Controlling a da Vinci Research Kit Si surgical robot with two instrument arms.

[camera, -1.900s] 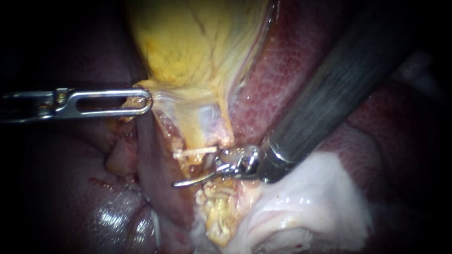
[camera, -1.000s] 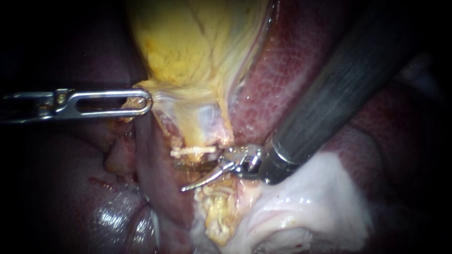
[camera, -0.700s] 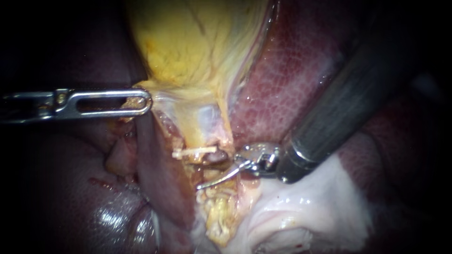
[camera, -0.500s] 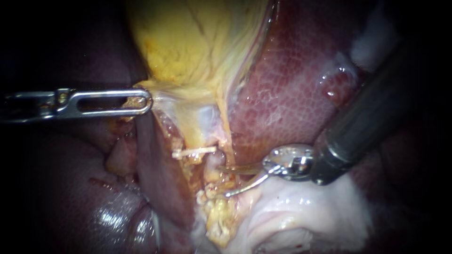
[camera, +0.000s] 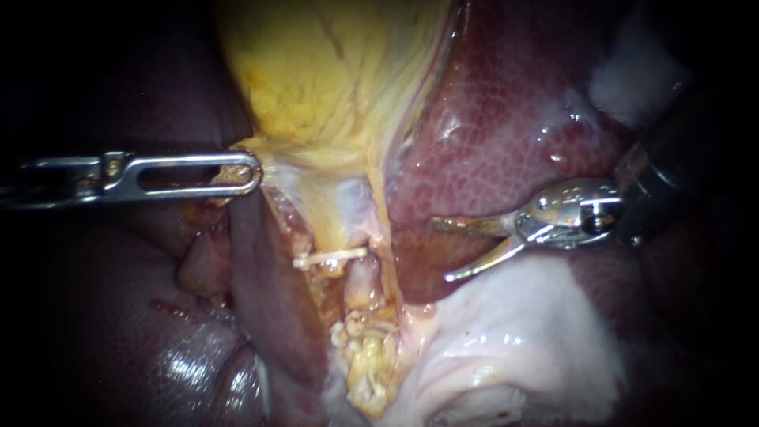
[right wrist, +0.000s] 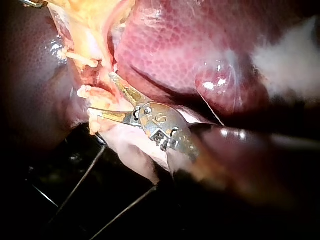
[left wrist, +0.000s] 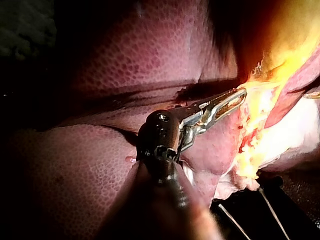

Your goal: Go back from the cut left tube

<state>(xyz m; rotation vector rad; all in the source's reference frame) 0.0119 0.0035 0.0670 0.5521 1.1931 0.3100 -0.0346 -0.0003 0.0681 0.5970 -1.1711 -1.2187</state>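
The yellow gallbladder [camera: 332, 79] hangs down to a narrow neck. My left instrument [camera: 237, 170] holds the neck's edge, its slotted jaws shut on gallbladder tissue [left wrist: 232, 100]. Below the neck a pale clip [camera: 330, 257] lies across the cut tube, and the tube's stump [camera: 362, 277] stands just under it. My right instrument [camera: 439, 251] is off to the right of the stump over the liver [camera: 490, 142], apart from the tube. Its two thin curved blades are open and hold nothing. In the right wrist view the open blades [right wrist: 100, 92] point toward the clip [right wrist: 80, 59].
Whitish tissue [camera: 506, 340] lies under my right instrument. Crumbly yellow fat [camera: 368, 356] sits below the stump. Dark liver [camera: 118, 316] fills the left side. Thin wires [right wrist: 80, 185] cross the dark space beneath the tissue in the right wrist view.
My right instrument has drawn back to the right and upward, away from the cut tube, with its blades still open. The left instrument and the clip have held their place.
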